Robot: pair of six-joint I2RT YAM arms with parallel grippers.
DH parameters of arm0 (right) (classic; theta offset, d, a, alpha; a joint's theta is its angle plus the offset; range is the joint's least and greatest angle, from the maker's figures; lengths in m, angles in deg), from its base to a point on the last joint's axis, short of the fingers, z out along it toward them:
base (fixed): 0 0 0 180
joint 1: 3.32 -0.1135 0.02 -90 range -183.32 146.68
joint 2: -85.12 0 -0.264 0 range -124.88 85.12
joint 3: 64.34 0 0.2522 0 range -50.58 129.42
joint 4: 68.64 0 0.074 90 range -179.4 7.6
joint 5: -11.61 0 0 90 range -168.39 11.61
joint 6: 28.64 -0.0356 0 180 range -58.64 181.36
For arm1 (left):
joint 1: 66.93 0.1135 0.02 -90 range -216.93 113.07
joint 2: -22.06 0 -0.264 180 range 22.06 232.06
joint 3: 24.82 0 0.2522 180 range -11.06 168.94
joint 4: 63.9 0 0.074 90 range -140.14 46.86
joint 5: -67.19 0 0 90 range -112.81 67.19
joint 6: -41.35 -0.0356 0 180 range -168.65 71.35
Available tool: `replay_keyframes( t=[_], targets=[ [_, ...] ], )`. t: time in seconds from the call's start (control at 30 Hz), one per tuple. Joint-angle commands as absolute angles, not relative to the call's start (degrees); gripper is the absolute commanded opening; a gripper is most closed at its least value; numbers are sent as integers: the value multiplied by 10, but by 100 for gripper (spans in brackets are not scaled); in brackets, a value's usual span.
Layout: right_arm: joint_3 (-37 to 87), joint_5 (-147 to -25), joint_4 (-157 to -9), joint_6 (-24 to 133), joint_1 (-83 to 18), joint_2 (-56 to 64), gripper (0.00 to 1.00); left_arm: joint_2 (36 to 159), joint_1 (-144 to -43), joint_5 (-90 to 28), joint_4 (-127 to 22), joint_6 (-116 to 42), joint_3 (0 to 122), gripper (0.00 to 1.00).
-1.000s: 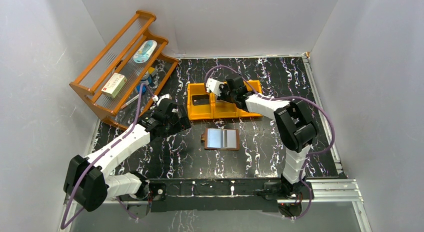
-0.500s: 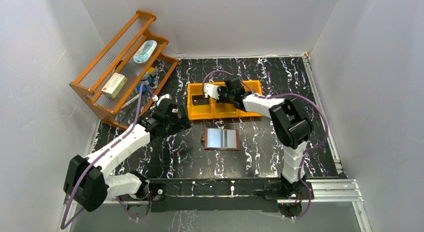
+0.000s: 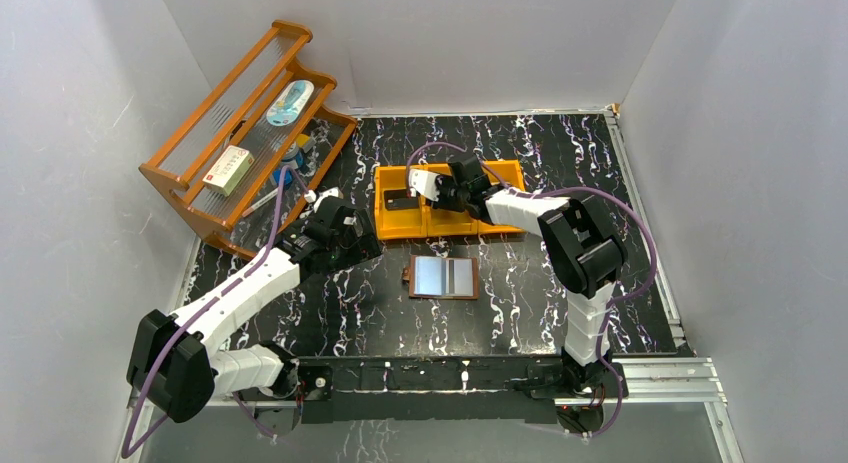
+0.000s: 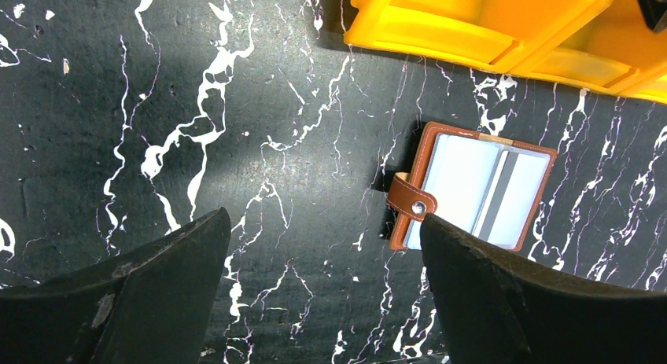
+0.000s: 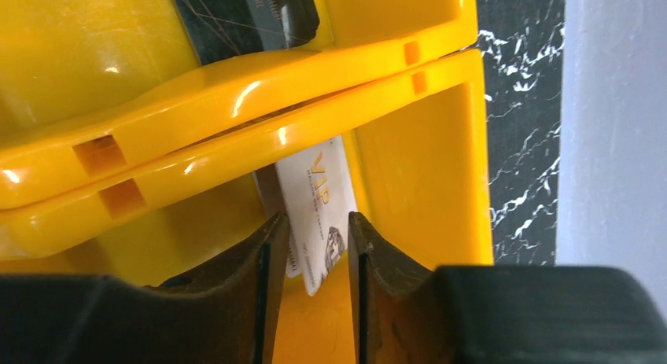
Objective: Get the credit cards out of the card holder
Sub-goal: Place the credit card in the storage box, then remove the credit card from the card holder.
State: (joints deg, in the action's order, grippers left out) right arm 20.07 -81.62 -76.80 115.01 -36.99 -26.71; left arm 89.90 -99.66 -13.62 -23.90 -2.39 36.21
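Note:
The brown card holder (image 3: 443, 277) (image 4: 480, 193) lies open on the black marbled table, pale-blue pockets up, with a grey strip (image 4: 498, 199) showing in one pocket. My left gripper (image 3: 348, 235) (image 4: 324, 222) hovers open to its left with nothing between the fingers. My right gripper (image 3: 447, 193) (image 5: 315, 222) reaches into the middle compartment of the orange bin (image 3: 500, 167) (image 5: 236, 104). Its jaws stand slightly apart around a pale "VIP" credit card (image 5: 318, 195) that leans on the compartment wall. A black card (image 3: 402, 199) (image 5: 252, 10) lies in the left compartment.
A wooden rack (image 3: 190, 178) stands at the back left, holding a white-and-red box (image 3: 228, 170) and other small items. White walls close in the table on the left, back and right. The orange bin (image 4: 472, 26) sits just behind the card holder.
My right gripper moved a little left and down into the bin and its jaws have parted, loosening the pale card. The left arm and the card holder have not moved.

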Motion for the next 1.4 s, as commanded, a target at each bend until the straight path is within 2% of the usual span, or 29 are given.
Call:
replay_keyframes(
  t=[0.0,0.23,0.37,0.5,0.63,0.83,1.07,1.17,1.27,1.37],
  targets=[
    [196,-821,-763,1099,-367,-232,45,883,-994,-132,-225,-27,364,89],
    [213,-802,-726,955,-362,-213,49,884,-994,-138,-226,-27,366,89],
    [228,-774,-738,777,-362,-186,41,891,-994,-140,-226,-29,370,89],
    [209,-797,-782,604,-361,-151,35,899,-994,-145,-229,-30,373,89],
    [172,-799,-827,478,-361,-84,43,903,-994,-150,-231,-35,379,90],
    [144,-802,-945,391,-361,-4,48,898,-994,-177,-257,-41,375,92],
    [34,-842,-983,274,-361,60,49,946,-994,-305,-340,-72,374,93],
    [-9,-877,-963,243,-361,72,46,990,-994,-357,-348,-88,391,89],
    [-32,-893,-952,220,-361,76,44,1020,-998,-388,-354,-95,408,81],
    [-47,-908,-942,207,-361,66,41,1026,-1007,-402,-361,-103,426,78]
  ],
)
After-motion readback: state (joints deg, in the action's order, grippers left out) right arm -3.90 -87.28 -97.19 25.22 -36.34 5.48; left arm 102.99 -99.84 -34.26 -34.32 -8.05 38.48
